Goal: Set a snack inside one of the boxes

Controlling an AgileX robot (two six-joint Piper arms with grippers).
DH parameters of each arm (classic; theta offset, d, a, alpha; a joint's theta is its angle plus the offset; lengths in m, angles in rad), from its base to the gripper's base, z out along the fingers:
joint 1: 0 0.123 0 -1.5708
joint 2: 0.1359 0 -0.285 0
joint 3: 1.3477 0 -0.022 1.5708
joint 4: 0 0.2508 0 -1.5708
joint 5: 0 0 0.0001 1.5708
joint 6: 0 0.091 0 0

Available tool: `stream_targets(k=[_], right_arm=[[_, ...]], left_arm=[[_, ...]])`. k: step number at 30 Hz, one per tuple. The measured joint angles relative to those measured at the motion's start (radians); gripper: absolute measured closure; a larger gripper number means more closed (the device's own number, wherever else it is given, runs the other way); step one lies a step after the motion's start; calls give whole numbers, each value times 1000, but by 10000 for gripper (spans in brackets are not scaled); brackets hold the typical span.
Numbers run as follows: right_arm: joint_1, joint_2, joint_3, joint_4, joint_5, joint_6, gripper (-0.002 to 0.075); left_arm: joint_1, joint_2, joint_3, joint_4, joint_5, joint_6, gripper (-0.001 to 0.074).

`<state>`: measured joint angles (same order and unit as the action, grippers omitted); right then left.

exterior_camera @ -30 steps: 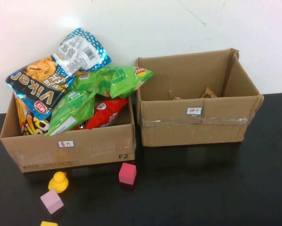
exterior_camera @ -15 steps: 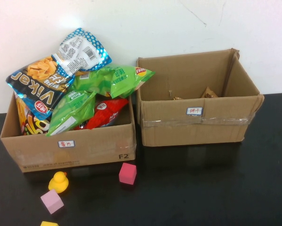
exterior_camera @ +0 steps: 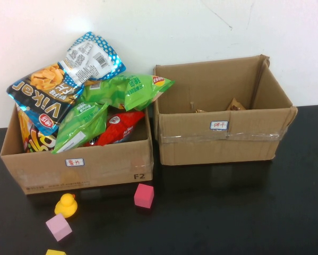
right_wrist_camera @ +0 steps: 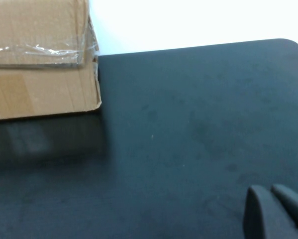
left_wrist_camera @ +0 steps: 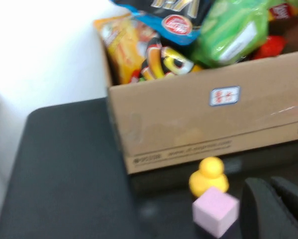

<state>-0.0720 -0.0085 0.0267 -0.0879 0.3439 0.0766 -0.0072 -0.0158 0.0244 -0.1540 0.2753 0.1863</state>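
Left box (exterior_camera: 79,170) heaped with snack bags (exterior_camera: 89,125), taped box (exterior_camera: 222,141) nearly empty, right gripper (right_wrist_camera: 278,211) closed on nothing above bare table (right_wrist_camera: 198,124), left gripper (left_wrist_camera: 275,206) well above the table, grip unclear

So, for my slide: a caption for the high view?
Snack bags fill the printed box; the taped box sits beside it, no gripper in view.

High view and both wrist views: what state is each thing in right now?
Taped box: upright, open-topped, nearly empty.
Printed box: upright, open-topped, heaped with snack bags.
Vikar bag: propped on the heap, above the rim.
Rubber duck: upright on the table.
Left claw: shut, well above the table, holding nothing.
Right claw: shut, over bare table, holding nothing.
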Motion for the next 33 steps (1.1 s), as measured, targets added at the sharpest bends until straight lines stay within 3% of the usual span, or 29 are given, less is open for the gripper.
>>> stream_targets(k=[5, 9, 33], right_arm=[[0, 0, 0, 0, 0, 0, 727], [0, 0, 0, 0, 0, 0, 727], [0, 0, 0, 0, 0, 0, 727]], left_arm=[[0, 0, 0, 195, 39, -257, 736], [0, 0, -1, 240, 53, -392, 736], [0, 0, -3, 253, 61, -355, 736]])
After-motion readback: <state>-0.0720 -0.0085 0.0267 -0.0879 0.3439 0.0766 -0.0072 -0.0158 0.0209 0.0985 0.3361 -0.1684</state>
